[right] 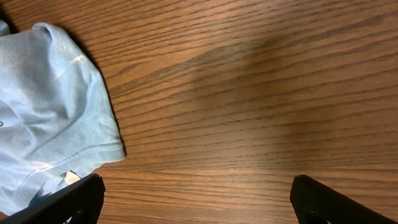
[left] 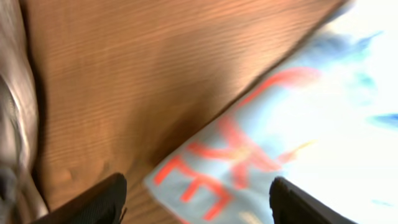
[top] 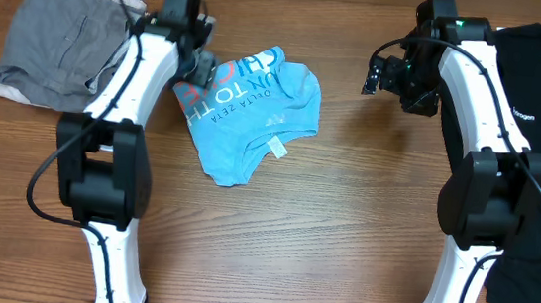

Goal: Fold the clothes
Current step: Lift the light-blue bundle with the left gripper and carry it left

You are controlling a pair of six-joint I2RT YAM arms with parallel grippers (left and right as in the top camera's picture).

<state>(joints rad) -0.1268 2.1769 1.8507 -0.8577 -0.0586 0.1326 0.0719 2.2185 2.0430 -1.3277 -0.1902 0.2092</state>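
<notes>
Reaching step: left gripper (top: 200,66) hovers at the upper-left edge of the crumpled light blue cotton T-shirt (top: 254,115), centre-top of the overhead frame.
Left jaws: wide apart, empty.
Right side: right gripper (top: 381,80) spread, empty, apart from the T-shirt.
Advice: pinch one hem layer, then spread flat.

T-shirt (top: 255,110) reads "TO THE"; smaller, "DELTA ZETA".
</notes>
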